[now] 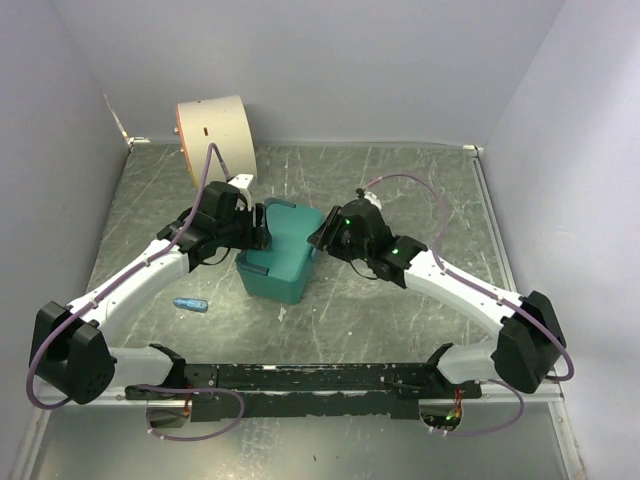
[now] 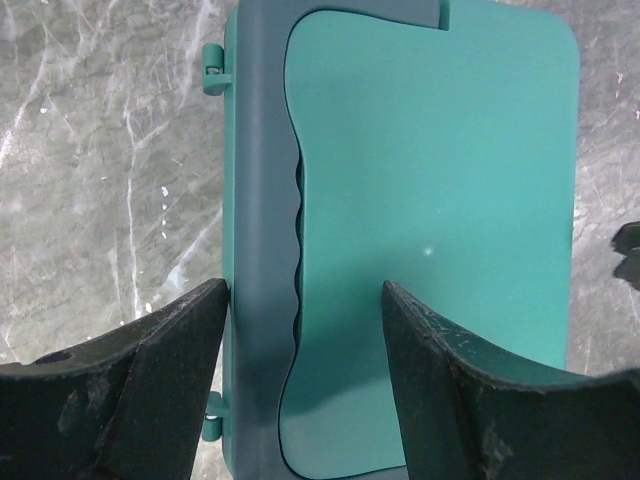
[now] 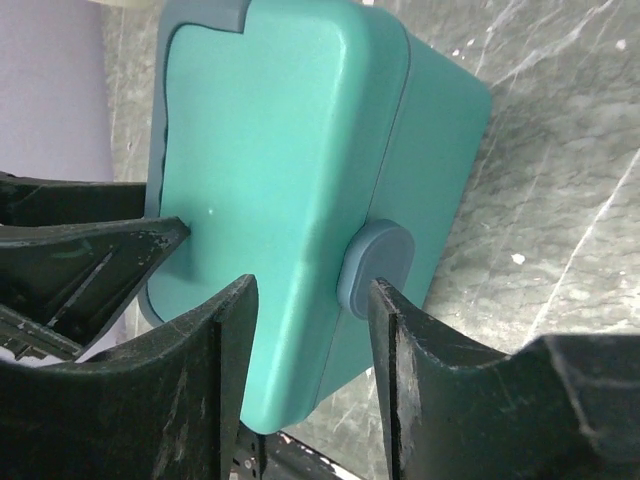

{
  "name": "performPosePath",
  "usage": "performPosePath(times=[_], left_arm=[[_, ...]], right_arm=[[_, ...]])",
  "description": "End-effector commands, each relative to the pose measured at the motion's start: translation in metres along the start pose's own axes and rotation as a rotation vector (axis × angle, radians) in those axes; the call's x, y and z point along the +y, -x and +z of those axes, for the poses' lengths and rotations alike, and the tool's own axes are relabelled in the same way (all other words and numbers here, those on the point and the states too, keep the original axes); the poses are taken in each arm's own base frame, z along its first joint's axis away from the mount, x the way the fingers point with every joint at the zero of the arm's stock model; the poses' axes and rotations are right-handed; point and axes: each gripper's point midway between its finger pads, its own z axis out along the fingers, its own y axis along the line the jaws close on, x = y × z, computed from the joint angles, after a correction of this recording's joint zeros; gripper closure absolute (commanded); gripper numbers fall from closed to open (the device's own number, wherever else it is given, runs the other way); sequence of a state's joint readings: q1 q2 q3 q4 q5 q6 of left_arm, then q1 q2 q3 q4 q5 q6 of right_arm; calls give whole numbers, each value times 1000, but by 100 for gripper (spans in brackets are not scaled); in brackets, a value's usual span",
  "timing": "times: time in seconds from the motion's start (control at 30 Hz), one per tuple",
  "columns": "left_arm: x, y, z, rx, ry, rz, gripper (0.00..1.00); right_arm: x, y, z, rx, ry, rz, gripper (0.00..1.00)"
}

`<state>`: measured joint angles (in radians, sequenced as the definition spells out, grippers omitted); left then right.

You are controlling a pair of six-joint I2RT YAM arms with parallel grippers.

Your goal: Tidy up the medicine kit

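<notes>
The medicine kit [image 1: 283, 268] is a teal box with its lid down, standing in the middle of the table between both arms. My left gripper [image 1: 256, 236] is open over the lid [image 2: 440, 170]. In the left wrist view the gripper [image 2: 303, 295] has one finger at the box's hinge-side edge and the other over the lid. My right gripper [image 1: 320, 236] is open at the opposite side. In the right wrist view it [image 3: 310, 295] straddles the lid's front edge, one fingertip against the grey-blue latch [image 3: 376, 262]. The kit [image 3: 260, 140] fills that view.
A large cream cylinder drum [image 1: 216, 136] lies on its side at the back left. A small blue object [image 1: 190, 304] lies on the table in front of the left arm. Walls close in the table on the left, back and right.
</notes>
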<state>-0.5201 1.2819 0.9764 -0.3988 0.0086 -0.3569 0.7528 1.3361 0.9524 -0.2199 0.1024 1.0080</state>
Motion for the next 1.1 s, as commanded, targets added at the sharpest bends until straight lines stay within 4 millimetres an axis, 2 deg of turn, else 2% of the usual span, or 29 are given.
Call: performPosePath(times=[0.0, 0.07, 0.2, 0.4, 0.57, 0.73, 1.07], left_arm=[[11, -56, -2, 191, 27, 8, 26], [11, -55, -2, 191, 28, 8, 26], [8, -56, -1, 197, 9, 8, 26], [5, -59, 1, 213, -6, 10, 26], [5, -60, 2, 221, -9, 12, 28], [5, -61, 2, 226, -6, 12, 29], [5, -65, 2, 241, -9, 12, 30]], right_arm=[[2, 25, -19, -92, -14, -42, 51], [-8, 30, -23, -121, -56, -46, 51], [-42, 30, -28, -144, -198, -75, 56], [-71, 7, -12, -22, -324, -169, 61], [-61, -2, 6, 82, -324, -231, 65], [-58, -1, 18, 134, -373, -266, 68], [-58, -11, 30, 195, -429, -271, 72]])
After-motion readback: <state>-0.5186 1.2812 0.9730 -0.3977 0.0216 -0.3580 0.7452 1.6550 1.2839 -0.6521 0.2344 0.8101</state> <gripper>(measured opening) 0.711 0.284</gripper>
